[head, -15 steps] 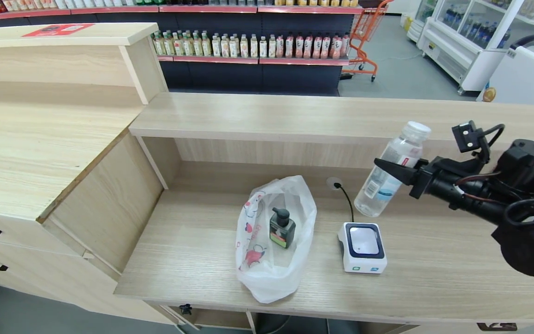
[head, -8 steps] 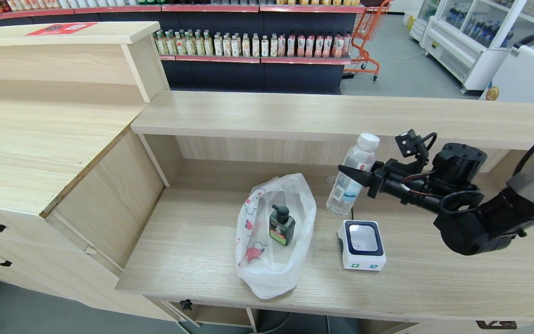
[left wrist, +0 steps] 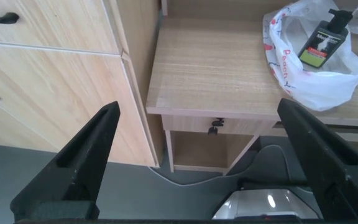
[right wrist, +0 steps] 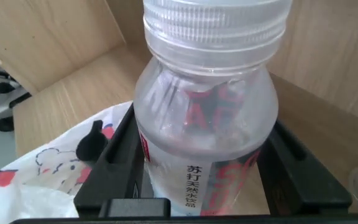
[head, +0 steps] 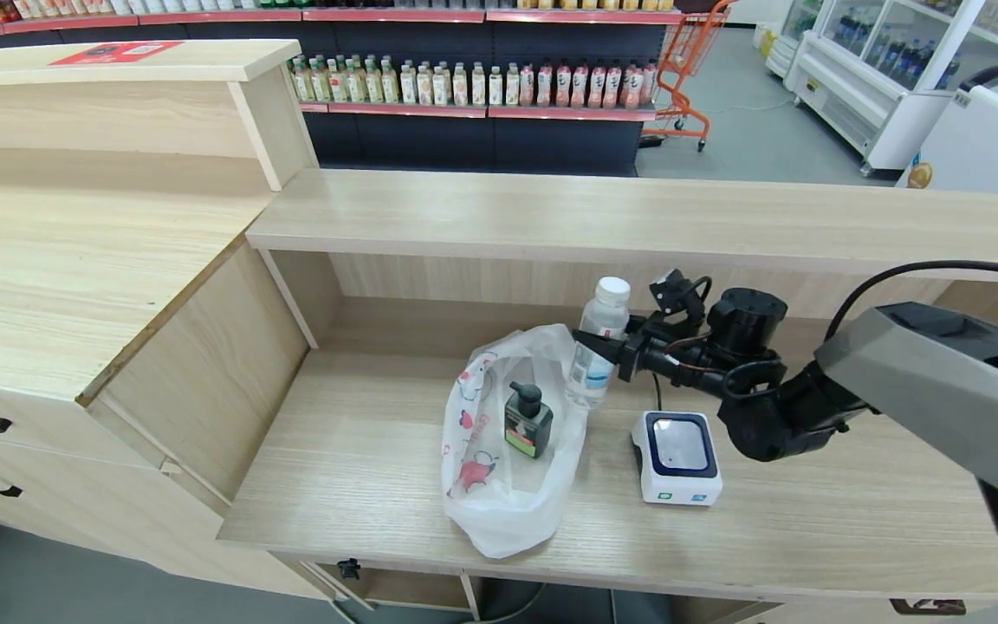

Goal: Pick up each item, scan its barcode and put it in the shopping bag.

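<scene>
Hanging near upright at the far right edge of the shopping bag [head: 508, 529], the water bottle [head: 594, 364] is clear plastic with a white ribbed cap and a label printed in red. The right gripper [head: 600, 347] has its black jaws closed on the bottle's upper body, just under the shoulder. A dark pump bottle [head: 527, 425] lies in the bag, and the white scanner [head: 677, 455] sits near its right on the counter [head: 811, 520]. The left gripper [left wrist: 197, 109] is spread wide and holds nothing, high before the counter's front corner.
</scene>
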Controlling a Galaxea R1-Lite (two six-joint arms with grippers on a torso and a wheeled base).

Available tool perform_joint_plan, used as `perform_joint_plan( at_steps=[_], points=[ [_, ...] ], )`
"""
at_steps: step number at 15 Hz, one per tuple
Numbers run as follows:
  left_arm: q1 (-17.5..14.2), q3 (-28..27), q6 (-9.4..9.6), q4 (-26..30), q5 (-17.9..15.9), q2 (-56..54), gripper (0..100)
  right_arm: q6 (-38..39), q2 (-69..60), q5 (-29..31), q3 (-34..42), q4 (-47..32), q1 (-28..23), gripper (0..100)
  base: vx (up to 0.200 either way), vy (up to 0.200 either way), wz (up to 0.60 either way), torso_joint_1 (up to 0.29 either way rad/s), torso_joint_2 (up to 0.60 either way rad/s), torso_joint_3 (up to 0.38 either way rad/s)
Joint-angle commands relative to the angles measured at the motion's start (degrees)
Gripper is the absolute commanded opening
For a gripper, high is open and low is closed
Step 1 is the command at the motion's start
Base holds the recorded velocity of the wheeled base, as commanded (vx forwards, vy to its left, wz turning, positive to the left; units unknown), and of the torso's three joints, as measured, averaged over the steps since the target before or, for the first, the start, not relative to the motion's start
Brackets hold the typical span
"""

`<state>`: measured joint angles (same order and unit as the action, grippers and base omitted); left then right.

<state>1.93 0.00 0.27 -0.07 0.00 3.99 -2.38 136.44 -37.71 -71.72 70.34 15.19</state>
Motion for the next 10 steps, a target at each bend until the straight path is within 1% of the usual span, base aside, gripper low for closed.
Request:
perform_joint_plan(
  at_steps=[1, 2, 4, 8, 10],
  points=[
    [0.01, 0.00, 0.00, -0.01, 0.00, -0.03, 100, -1.14, 5.51, 2.11, -6.94, -2.66, 1.77, 0, 0.000, 0.000, 0.00, 0.000, 0.00, 0.000],
    [0.01, 0.00, 0.00, -0.01, 0.00, -0.03, 100, -1.05, 6.91, 3.69, -9.85, -3.89, 2.30, 0, 0.000, 0.000, 0.00, 0.000, 0.00, 0.000],
    [0.01, 0.00, 0.00, -0.01, 0.00, -0.03, 100, -1.14, 8.23, 4.04, -12.48, -4.77, 3.09, 0, 0.000, 0.000, 0.00, 0.000, 0.00, 0.000],
    [0.01, 0.00, 0.00, -0.01, 0.00, -0.03, 100, -1.23, 9.64, 4.04, -13.45, -4.60, 4.59, 0, 0.000, 0.000, 0.00, 0.000, 0.00, 0.000],
    [0.01, 0.00, 0.00, -0.01, 0.00, -0.03, 100, -2.54, 10.60, 4.04, -13.71, -4.60, 4.67, 0, 0.000, 0.000, 0.00, 0.000, 0.00, 0.000]
  ],
)
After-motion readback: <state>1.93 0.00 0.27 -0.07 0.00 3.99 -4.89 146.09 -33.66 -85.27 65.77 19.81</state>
